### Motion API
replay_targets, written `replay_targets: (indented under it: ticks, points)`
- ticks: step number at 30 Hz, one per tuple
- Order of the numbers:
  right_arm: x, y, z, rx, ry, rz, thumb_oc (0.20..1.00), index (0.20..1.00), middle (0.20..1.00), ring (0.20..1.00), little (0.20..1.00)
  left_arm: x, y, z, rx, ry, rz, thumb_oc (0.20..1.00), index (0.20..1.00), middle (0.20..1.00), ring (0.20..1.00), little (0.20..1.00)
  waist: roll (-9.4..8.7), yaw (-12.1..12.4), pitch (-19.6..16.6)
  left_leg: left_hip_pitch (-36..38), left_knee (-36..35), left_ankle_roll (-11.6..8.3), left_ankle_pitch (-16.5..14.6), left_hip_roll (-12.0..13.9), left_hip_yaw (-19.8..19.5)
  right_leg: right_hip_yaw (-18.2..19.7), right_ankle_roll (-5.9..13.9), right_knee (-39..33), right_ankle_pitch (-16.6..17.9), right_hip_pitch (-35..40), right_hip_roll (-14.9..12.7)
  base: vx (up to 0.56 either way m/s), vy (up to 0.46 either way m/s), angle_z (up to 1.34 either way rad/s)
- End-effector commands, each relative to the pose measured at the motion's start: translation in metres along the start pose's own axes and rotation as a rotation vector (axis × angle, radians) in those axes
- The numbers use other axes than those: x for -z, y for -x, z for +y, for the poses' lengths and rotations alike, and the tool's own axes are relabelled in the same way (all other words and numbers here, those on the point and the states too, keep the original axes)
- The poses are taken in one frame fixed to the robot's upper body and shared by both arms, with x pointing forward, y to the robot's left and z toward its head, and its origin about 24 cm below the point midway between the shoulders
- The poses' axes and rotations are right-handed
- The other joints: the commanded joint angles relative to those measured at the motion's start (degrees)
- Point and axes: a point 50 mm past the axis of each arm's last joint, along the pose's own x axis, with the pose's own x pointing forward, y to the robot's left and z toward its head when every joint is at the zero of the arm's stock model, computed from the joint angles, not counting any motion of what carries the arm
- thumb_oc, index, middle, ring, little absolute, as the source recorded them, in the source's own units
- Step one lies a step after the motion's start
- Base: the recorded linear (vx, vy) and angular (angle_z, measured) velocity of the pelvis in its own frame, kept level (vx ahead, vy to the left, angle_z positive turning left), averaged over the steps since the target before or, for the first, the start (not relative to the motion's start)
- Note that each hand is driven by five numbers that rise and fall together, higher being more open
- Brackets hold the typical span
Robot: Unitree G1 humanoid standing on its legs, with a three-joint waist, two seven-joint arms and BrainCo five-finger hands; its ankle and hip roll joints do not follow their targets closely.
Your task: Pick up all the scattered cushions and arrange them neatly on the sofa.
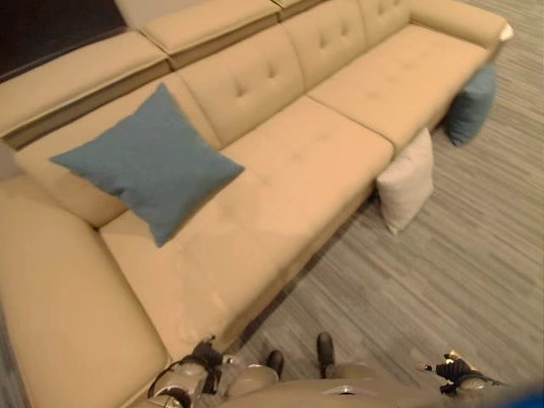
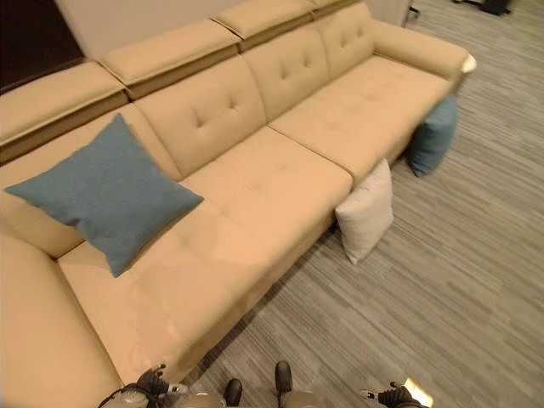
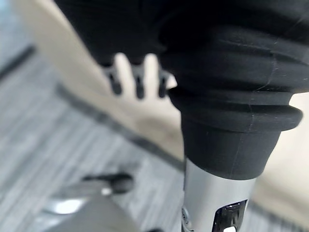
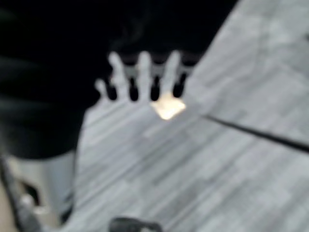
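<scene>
A blue cushion (image 1: 149, 161) leans on the backrest at the left end of the beige sofa (image 1: 297, 161). On the floor, a white cushion (image 1: 408, 180) stands propped against the sofa's front edge. A second blue cushion (image 1: 472, 104) rests on the floor against the sofa's far right end. My left hand (image 1: 202, 359) hangs low beside the sofa's near front corner, its fingers (image 3: 140, 87) straight and empty. My right hand (image 1: 455, 371) hangs low over the carpet, its fingers (image 4: 144, 72) also straight and holding nothing. Both hands are far from the cushions.
Grey striped carpet (image 1: 459, 272) covers the floor in front of the sofa and to its right. The sofa's seat runs away to the far right, with an equally deep section at the near left.
</scene>
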Motion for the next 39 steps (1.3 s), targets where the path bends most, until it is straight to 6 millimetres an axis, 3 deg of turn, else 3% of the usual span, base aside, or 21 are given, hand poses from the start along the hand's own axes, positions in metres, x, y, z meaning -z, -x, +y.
replay_targets:
  ticks: [1,4,5,6,7,10,11,12,13,17,22,26,27,30,34,37,39]
  points:
    - [-0.01,-0.001,-0.002,0.013,-0.011,-0.026,1.0,1.0,1.0,1.0,1.0,0.005,0.0,0.012,-0.033,-0.046,0.003,1.0,1.0,1.0,1.0,1.0,-2.45,1.34,0.27,-2.35,2.9,0.5,-0.13,-3.22,2.14,-2.45,7.28,3.58,0.49,-1.91,-1.69,-0.16,0.123,-1.5]
    - [-0.023,-0.001,0.006,-0.006,0.0,-0.063,1.0,1.0,1.0,1.0,1.0,0.002,0.0,0.023,-0.067,-0.038,-0.008,1.0,1.0,1.0,1.0,1.0,-2.74,2.11,1.14,-3.02,2.13,0.77,0.47,-1.85,6.47,-6.79,7.77,4.52,1.04,-4.91,-2.66,-0.19,0.088,-1.39]
    - [-0.022,-0.001,0.009,-0.007,0.022,-0.065,1.0,1.0,1.0,1.0,1.0,0.005,0.0,0.028,-0.086,-0.031,0.003,1.0,1.0,1.0,1.0,1.0,-1.94,4.09,1.46,-3.35,1.92,0.54,0.74,-0.21,9.69,-18.59,6.57,7.33,-2.37,-3.35,-5.68,-0.19,0.076,-1.14]
    - [-0.022,-0.001,0.009,-0.007,0.022,-0.066,1.0,1.0,1.0,1.0,1.0,0.005,0.0,0.029,-0.087,-0.031,0.003,1.0,1.0,1.0,1.0,1.0,-2.0,3.99,1.35,-3.51,1.89,0.55,0.87,-0.29,9.62,-18.65,6.58,7.31,-2.33,-3.49,-5.76,-0.16,0.1,-1.3]
    - [-0.02,-0.001,0.009,-0.008,0.029,-0.061,1.0,1.0,1.0,1.0,1.0,0.009,0.001,0.029,-0.088,-0.023,0.015,1.0,1.0,1.0,1.0,1.0,-1.6,4.34,1.17,-3.18,1.12,0.62,1.34,0.22,10.89,-20.81,5.89,8.53,-3.73,-2.11,-6.15,-0.07,0.046,-1.6]
    - [-0.014,0.0,0.009,-0.011,0.007,-0.042,1.0,1.0,1.0,1.0,1.0,0.017,0.002,0.029,-0.082,-0.007,0.043,1.0,1.0,1.0,1.0,1.0,-1.36,4.58,-0.26,-2.11,-0.38,1.18,2.13,1.11,13.69,-21.34,4.5,11.47,-7.45,1.83,-4.76,-0.12,0.008,-0.91]
    - [-0.013,0.0,0.008,-0.009,0.01,-0.038,1.0,1.0,1.0,1.0,1.0,0.02,0.003,0.028,-0.077,-0.005,0.053,1.0,1.0,1.0,1.0,1.0,-1.23,5.69,-1.12,-2.11,-1.17,1.18,2.33,1.67,15.93,-24.46,4.2,11.81,-8.97,3.95,-5.19,-0.11,-0.035,-1.0]
    - [-0.013,0.0,0.008,-0.009,0.01,-0.037,1.0,1.0,1.0,1.0,1.0,0.02,0.003,0.028,-0.077,-0.005,0.053,1.0,1.0,1.0,1.0,1.0,-1.24,5.78,-1.06,-1.98,-1.22,1.18,2.32,1.66,16.02,-24.37,4.21,11.9,-9.04,3.99,-5.21,-0.13,-0.097,-1.12]
    - [-0.015,0.0,0.01,-0.007,0.023,-0.043,1.0,1.0,1.0,1.0,1.0,0.02,0.003,0.026,-0.075,-0.004,0.055,1.0,1.0,1.0,1.0,1.0,-1.26,6.98,-1.64,-2.57,-1.47,0.57,2.63,2.39,18.66,-28.64,4.7,9.63,-9.39,6.19,-6.26,-0.07,-0.066,-0.92]
    - [-0.016,0.0,0.012,-0.01,0.025,-0.046,1.0,1.0,1.0,1.0,1.0,0.015,0.002,0.026,-0.079,0.005,0.038,1.0,1.0,1.0,1.0,1.0,-1.69,6.69,-1.98,-1.73,-3.56,0.02,3.79,2.64,19.99,-27.26,4.96,6.72,-8.37,5.59,-5.24,0.0,-0.132,-0.69]
    - [-0.015,-0.001,0.007,0.008,-0.015,-0.043,1.0,1.0,1.0,1.0,1.0,0.003,0.0,0.023,-0.076,0.008,0.008,1.0,1.0,1.0,1.0,1.0,-1.22,4.25,-1.5,-1.58,-3.43,-1.02,4.3,3.26,19.9,-24.82,4.27,3.57,-7.71,5.71,-3.63,0.0,-0.16,-0.06]
    - [-0.005,0.0,-0.001,0.033,-0.041,-0.016,1.0,1.0,1.0,1.0,1.0,-0.014,-0.002,0.015,-0.045,-0.03,-0.051,1.0,1.0,1.0,1.0,1.0,-1.58,2.18,0.4,-4.62,6.14,-2.31,1.55,4.6,20.98,-24.37,3.22,3.48,-7.96,6.27,-3.84,-0.02,-0.188,0.06]
    - [0.001,0.0,-0.004,0.043,-0.063,0.004,1.0,1.0,1.0,1.0,1.0,-0.017,-0.002,0.013,-0.042,-0.016,-0.062,1.0,1.0,1.0,1.0,1.0,-1.7,2.34,1.46,-6.33,8.93,-2.53,1.59,3.66,19.22,-24.13,2.54,3.79,-8.52,7.29,-3.9,0.05,-0.165,0.12]
    - [0.002,0.0,-0.006,0.046,-0.066,0.009,1.0,1.0,1.0,1.0,1.0,-0.016,-0.002,0.012,-0.039,-0.017,-0.055,1.0,1.0,1.0,1.0,1.0,-1.64,2.84,1.31,-8.69,7.86,-2.21,2.27,1.32,16.12,-23.49,2.46,3.34,-8.61,7.8,-3.76,0.09,-0.075,-0.02]
    - [0.0,0.0,-0.008,0.055,-0.036,0.006,1.0,1.0,1.0,1.0,1.0,-0.005,-0.001,0.01,-0.034,-0.015,-0.015,1.0,1.0,1.0,1.0,1.0,-1.09,4.86,0.64,-14.82,3.24,-2.25,7.63,-0.97,13.11,-20.67,2.48,1.36,-9.43,11.0,-1.48,0.23,-0.061,-0.13]
    - [-0.003,-0.001,-0.007,0.051,-0.033,-0.005,1.0,1.0,1.0,1.0,1.0,-0.001,-0.001,0.009,-0.034,-0.013,-0.003,1.0,1.0,1.0,1.0,1.0,-1.04,5.95,0.63,-15.6,2.53,-2.46,9.03,-1.17,12.59,-18.92,2.56,1.27,-10.38,12.25,-0.8,0.23,-0.003,-0.39]
    - [-0.006,-0.001,0.0,0.029,-0.019,-0.016,1.0,1.0,1.0,1.0,1.0,0.008,0.001,0.011,-0.041,-0.006,0.024,1.0,1.0,1.0,1.0,1.0,-1.38,6.4,-0.92,-13.36,2.11,-0.89,8.12,-1.05,11.83,-17.87,3.05,3.38,-12.57,13.51,-1.33,0.4,0.096,-0.69]
